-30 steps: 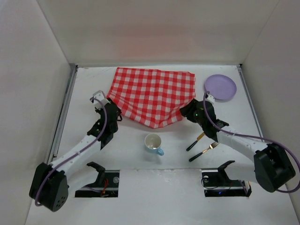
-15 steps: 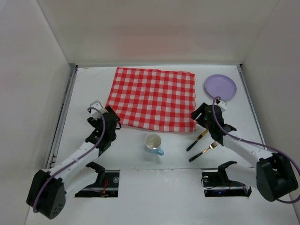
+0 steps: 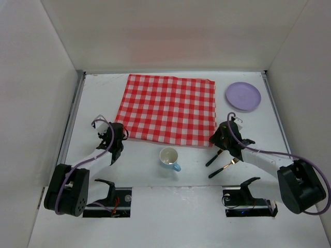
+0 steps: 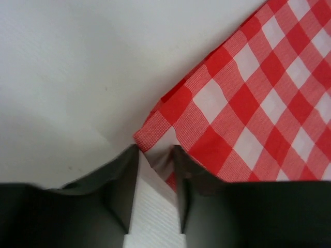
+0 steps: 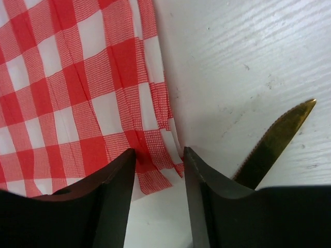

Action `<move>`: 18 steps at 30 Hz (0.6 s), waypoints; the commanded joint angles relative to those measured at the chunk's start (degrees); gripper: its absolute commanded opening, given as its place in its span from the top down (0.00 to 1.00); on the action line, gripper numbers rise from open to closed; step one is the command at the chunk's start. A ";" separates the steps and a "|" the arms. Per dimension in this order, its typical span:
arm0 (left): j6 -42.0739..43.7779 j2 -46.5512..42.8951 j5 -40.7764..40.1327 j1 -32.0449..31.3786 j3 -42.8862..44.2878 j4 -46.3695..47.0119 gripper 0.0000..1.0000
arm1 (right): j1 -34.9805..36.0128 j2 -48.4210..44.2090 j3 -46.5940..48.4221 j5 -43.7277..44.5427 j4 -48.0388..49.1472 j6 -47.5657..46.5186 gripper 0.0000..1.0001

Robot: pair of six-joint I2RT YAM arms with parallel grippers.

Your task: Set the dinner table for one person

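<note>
While left gripper (image 4: 156, 155) and right gripper (image 5: 159, 157) straddle the checked cloth's (image 3: 168, 108) near corners, jaws parted, dinner table (image 3: 150, 173) lies directly beneath, left perhaps brushing cloth.

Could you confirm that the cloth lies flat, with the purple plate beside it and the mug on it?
Not quite: the top view shows the mug on the bare table, just off the near edge of the cloth. The cloth lies flat, with the purple plate beside it.

Woven checked cloth (image 5: 77, 77), matt white table (image 5: 232, 51) (faintly grained), seemingly metal, golden knife (image 5: 274, 137).
</note>
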 commanded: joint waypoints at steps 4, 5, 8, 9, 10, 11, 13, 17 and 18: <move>-2.34 -3.77 2.96 0.80 -4.78 2.14 0.85 | -4.34 4.26 3.88 -3.61 3.02 0.59 0.82; -2.60 -4.65 3.22 0.45 -5.13 1.17 0.85 | -5.30 4.26 3.97 -3.26 3.11 0.94 0.85; -3.30 -8.34 4.28 -0.70 -5.49 -3.12 0.85 | -9.08 4.44 4.85 -3.52 3.64 1.82 0.90; -3.65 -9.92 4.28 -1.48 -5.57 -4.88 0.85 | -10.14 4.61 5.38 -3.61 3.81 1.82 0.90; -3.83 -10.98 4.19 -2.27 -5.58 -6.20 0.84 | -11.02 4.79 5.99 -3.61 4.07 1.91 0.90; -3.92 -12.21 3.93 -3.15 -5.66 -7.87 0.82 | -11.64 5.14 6.52 -3.61 4.34 1.82 0.90; -4.10 -14.14 3.75 -4.30 -6.10 -9.90 0.77 | -12.34 6.10 7.49 -3.61 4.87 1.65 0.89; -4.01 -17.40 3.40 -4.57 -7.15 -12.63 0.75 | -12.52 7.25 7.14 -3.00 5.66 2.09 0.88; -4.01 -18.45 3.40 -4.39 -7.24 -13.42 0.74 | -12.61 7.34 6.70 -2.82 5.83 2.09 0.88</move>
